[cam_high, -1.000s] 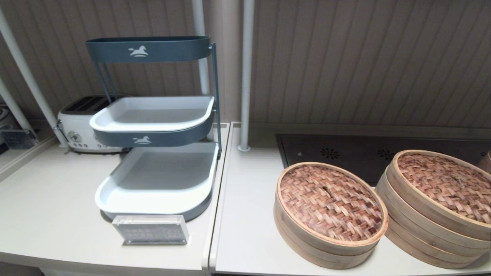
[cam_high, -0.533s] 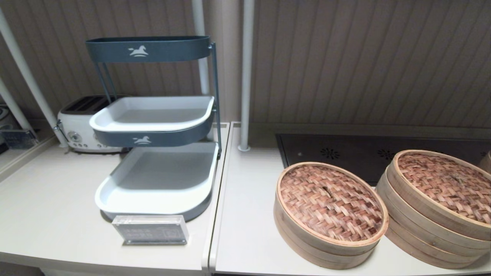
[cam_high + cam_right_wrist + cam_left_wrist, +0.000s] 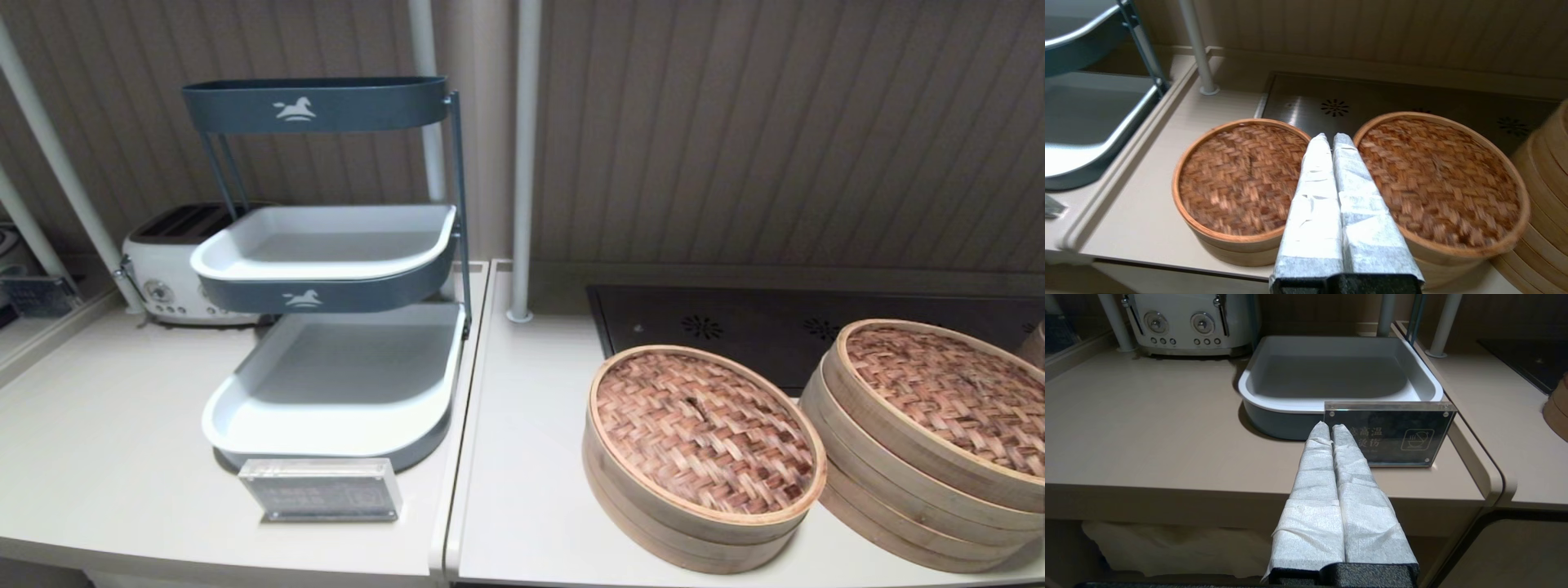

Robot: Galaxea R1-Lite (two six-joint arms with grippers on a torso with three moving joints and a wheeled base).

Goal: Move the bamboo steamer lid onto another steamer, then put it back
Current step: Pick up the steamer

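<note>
Near the surface's front edge, right end effector [image 3: 1329, 141] rose pressed together, probably lining up on the bamboo steamer lid [image 3: 704, 429].

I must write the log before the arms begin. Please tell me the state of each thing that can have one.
lid: closed on the low steamer, untouched
tall steamer: covered by its own lid
rack trays: empty
left gripper: shut, holding nothing
right gripper: shut, holding nothing, off the steamers
</note>
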